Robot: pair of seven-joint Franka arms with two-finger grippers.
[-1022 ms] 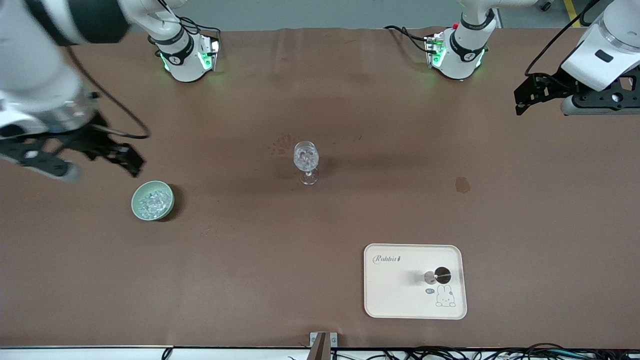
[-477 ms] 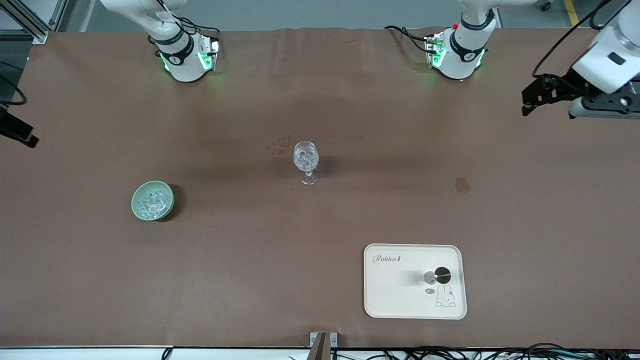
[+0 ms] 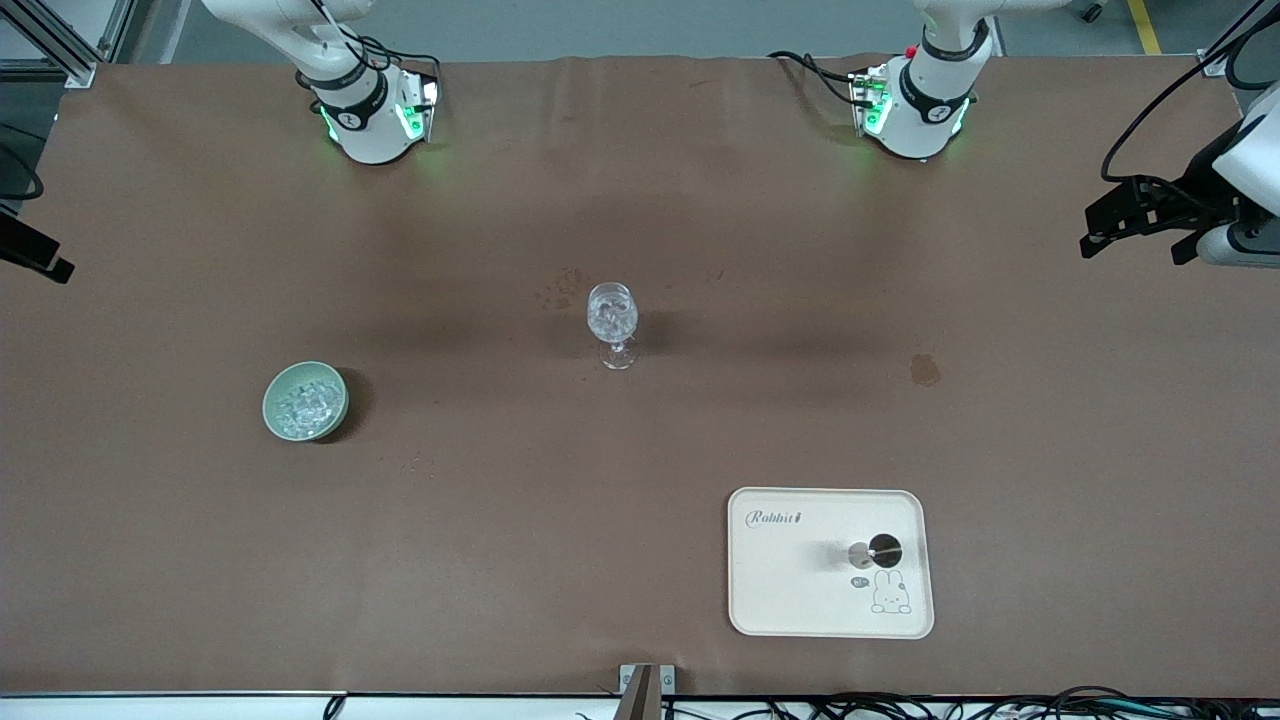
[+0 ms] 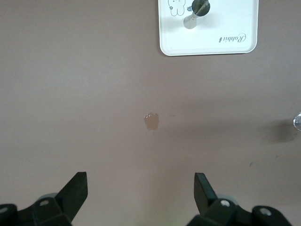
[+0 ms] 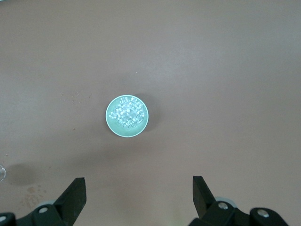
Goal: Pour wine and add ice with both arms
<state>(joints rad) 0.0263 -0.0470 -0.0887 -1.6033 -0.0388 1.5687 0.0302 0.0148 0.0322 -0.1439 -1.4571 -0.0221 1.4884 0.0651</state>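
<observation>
A clear stemmed glass stands mid-table with glinting chunks in its bowl. The ice lies heaped in a pale green bowl toward the right arm's end; the right wrist view shows the ice too. A small dark-and-silver vessel stands on a cream tray, also in the left wrist view. My left gripper is open and empty over the table's left-arm end. My right gripper is open and empty at the other end, apart from the bowl.
A small wet stain marks the brown table between the glass and the left arm's end, and shows under the left gripper. The arm bases stand along the table's edge farthest from the front camera.
The right arm has pulled away from beside the bowl to the table's end. The left gripper has moved outward toward the left arm's end. Glass, bowl and tray have not moved.
</observation>
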